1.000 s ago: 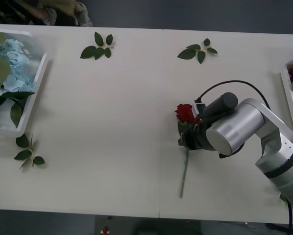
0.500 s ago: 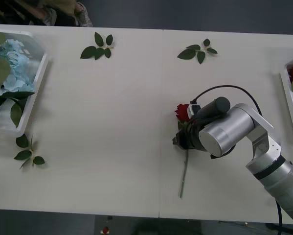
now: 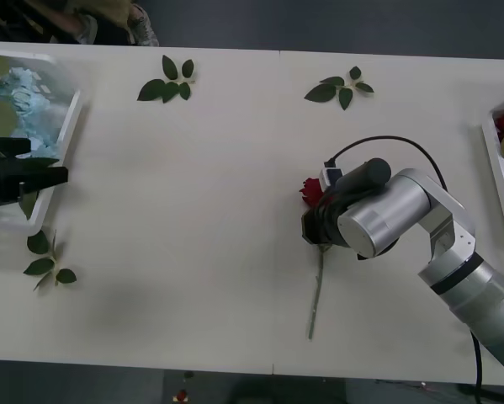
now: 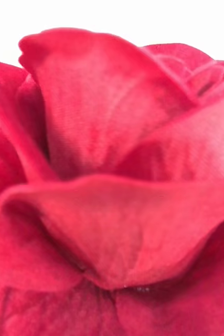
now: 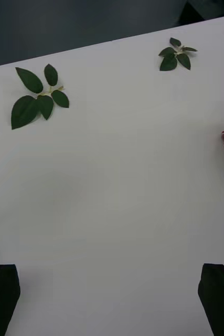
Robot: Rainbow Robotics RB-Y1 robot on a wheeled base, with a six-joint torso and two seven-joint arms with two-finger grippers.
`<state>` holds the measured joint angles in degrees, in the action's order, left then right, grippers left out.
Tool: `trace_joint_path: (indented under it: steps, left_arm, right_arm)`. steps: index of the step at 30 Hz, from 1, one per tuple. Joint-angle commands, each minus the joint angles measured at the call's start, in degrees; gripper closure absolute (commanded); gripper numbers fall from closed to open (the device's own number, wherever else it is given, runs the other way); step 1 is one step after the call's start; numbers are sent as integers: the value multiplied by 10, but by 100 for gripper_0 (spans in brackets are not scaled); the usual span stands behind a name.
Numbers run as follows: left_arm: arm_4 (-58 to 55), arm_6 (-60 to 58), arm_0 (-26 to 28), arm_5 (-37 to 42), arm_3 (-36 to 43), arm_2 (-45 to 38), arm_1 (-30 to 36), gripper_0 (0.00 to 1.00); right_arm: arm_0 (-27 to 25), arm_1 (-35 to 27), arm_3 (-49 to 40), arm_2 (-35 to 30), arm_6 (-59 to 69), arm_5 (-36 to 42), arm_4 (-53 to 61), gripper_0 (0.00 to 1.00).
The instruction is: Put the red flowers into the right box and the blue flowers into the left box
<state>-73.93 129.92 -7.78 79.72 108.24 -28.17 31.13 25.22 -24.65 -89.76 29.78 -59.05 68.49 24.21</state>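
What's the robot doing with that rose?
The right gripper is down at a red rose lying mid-table, its stem flat on the table. The left gripper, open, sits by the left box holding blue flowers. The right box has a red flower inside.

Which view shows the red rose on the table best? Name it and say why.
The front view: the red rose lies mid-table with its whole stem showing, the right gripper over its leaves. The right wrist view shows petals up close; the left wrist view catches a bit of bloom at its edge.
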Motion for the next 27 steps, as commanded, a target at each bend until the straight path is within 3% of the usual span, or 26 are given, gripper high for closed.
trace_joint_path:
  steps: [1, 7, 14, 20, 27]
  left_arm:
    - [45, 99, -4, -46, 7, 30, -48, 0]
    - [90, 122, -4, -109, 7, 88, -88, 0]
    - [98, 158, -30, -159, 7, 167, -90, 0]
    - [18, 214, -42, -191, 7, 215, -77, 0]
    - [-127, 251, -14, -194, 7, 229, -62, 0]
  right_arm:
    - [-10, 12, 9, 11, 15, -5, 1, 97]
    - [-10, 11, 8, 11, 11, -6, -2, 100]
    - [0, 1, -6, 2, -1, -5, 2, 100]
    - [-1, -22, -67, -40, -8, 10, 37, 100]
    - [-1, -57, -147, -121, -10, 45, 69, 100]
